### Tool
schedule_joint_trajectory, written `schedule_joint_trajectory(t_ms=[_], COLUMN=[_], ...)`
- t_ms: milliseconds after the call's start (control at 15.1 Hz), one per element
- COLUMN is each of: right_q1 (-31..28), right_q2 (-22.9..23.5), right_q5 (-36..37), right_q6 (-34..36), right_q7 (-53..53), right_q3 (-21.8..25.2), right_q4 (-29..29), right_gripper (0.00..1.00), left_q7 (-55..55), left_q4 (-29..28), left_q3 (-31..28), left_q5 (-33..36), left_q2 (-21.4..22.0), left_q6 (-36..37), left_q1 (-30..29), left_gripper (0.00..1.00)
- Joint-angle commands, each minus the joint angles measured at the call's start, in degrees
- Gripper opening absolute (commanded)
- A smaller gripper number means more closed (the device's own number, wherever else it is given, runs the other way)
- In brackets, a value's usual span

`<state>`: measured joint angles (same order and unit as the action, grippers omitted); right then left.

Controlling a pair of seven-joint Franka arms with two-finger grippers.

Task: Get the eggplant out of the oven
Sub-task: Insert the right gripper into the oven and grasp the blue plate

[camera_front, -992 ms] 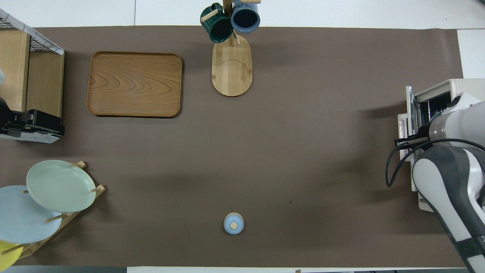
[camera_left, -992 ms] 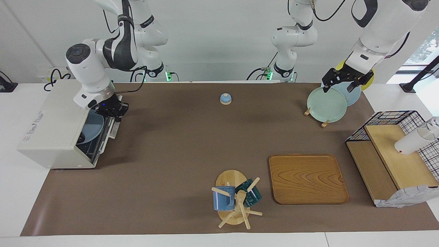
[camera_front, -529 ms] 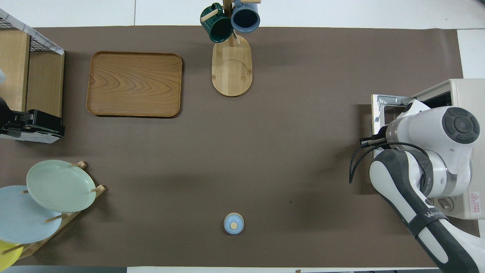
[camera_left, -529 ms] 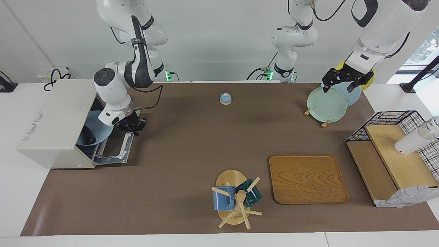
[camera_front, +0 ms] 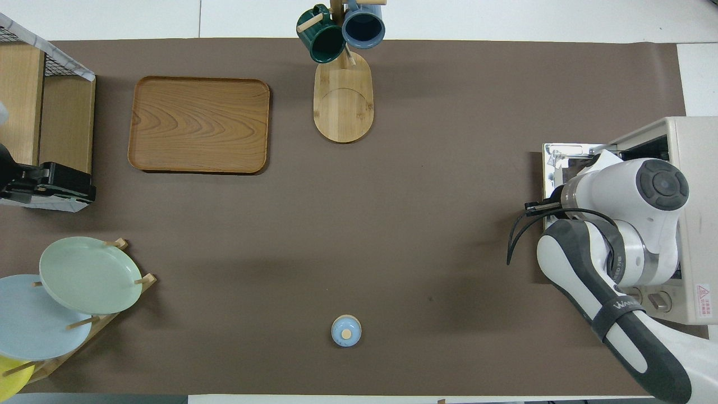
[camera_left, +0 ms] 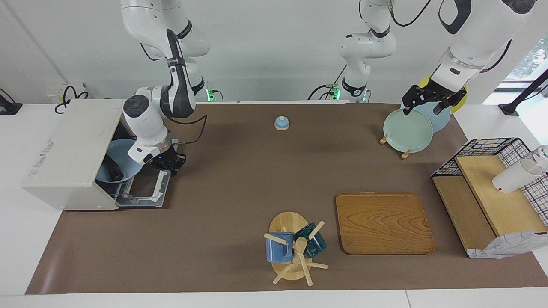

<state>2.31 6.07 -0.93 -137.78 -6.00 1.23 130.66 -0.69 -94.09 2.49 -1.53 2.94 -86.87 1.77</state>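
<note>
The off-white oven [camera_left: 68, 154] stands at the right arm's end of the table, its door [camera_left: 143, 190] folded down flat onto the mat. Inside, the dark eggplant [camera_left: 114, 170] lies on a light blue plate [camera_left: 122, 156] on the wire rack. My right gripper [camera_left: 170, 164] is low at the door's free edge, shut on the door's handle. In the overhead view the right arm's wrist [camera_front: 628, 191] covers the gripper and the oven's [camera_front: 693, 168] opening, so the eggplant is hidden there. My left gripper [camera_left: 430, 102] waits open above the plate rack.
A plate rack with a green plate [camera_left: 407, 129] stands at the left arm's end. A wooden tray [camera_left: 383, 222], a mug tree [camera_left: 293, 246], a small blue lidded pot [camera_left: 281, 123] and a wire shelf [camera_left: 492, 188] are also on the mat.
The oven door has swung from nearly upright down to flat, with my right gripper moving down and away from the oven with it. The plate and eggplant have come more fully into view. The left arm has not moved.
</note>
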Motion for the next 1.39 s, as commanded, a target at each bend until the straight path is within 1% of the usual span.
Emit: schedule_joint_trajectory(t_ms=[0,198,265,331,397,529,794,926,1058,1125,1191,1257,1323], right_q1=[-0.4,-0.4,-0.6,-1.1,-1.2,-2.4,-5.0,-6.3,-6.7,-6.9,-7.1,-7.2,-7.5], right_q2=[-0.3,-1.0,-1.1,-1.8,-2.7,-3.9,-4.0,-4.1,-4.9,-5.0,-5.4,-5.6,-5.9], right_q5=[0.3,0.3,0.2,0.2,0.4,1.0,1.0,1.0,1.0,1.1,1.1,1.0,1.0], right_q6=[1.9,9.7,12.9,15.1,16.7,18.8,18.9,18.3,15.9,13.9,12.8,11.8,11.6], right_q7=[1.0,1.0,1.1,0.8,0.5,0.1,-3.7,-4.8,-5.3,-5.9,-8.0,-10.1,-11.0], right_q3=[-0.3,-0.3,-0.2,-0.1,0.0,0.4,0.4,0.3,0.4,0.4,0.4,0.4,0.4], right_q4=[-1.9,-6.2,-8.0,-9.3,-9.6,-9.7,-9.6,-8.7,-6.2,-5.3,-4.5,-3.5,-2.6], right_gripper=[0.00,0.00,0.14,0.39,0.61,0.61,0.61,0.60,0.57,0.54,0.44,0.27,0.22], left_q7=[-0.2,-0.2,-0.2,-0.2,-0.2,-0.2,-0.2,-0.2,-0.2,-0.2,-0.2,-0.2,-0.2], left_q4=[-0.1,-0.1,-0.1,-0.1,-0.1,-0.1,-0.1,-0.1,-0.1,-0.1,-0.1,-0.1,-0.1], left_q3=[0.6,0.6,0.6,0.6,0.6,0.6,0.6,0.6,0.6,0.6,0.6,0.6,0.7], left_q5=[0.4,0.4,0.3,0.4,0.3,0.4,0.4,0.4,0.4,0.3,0.4,0.3,0.3], left_q2=[0.7,0.7,0.7,0.7,0.7,0.7,0.7,0.7,0.7,0.7,0.7,0.7,0.7], left_q6=[0.3,0.3,0.3,0.3,0.3,0.3,0.3,0.3,0.3,0.3,0.3,0.3,0.3], left_q1=[-0.9,-0.9,-0.9,-0.9,-0.9,-0.9,-0.9,-0.9,-0.9,-0.9,-0.9,-0.9,-0.9], left_gripper=[1.00,1.00,1.00,1.00,1.00,1.00,1.00,1.00,1.00,1.00,1.00,1.00,1.00])
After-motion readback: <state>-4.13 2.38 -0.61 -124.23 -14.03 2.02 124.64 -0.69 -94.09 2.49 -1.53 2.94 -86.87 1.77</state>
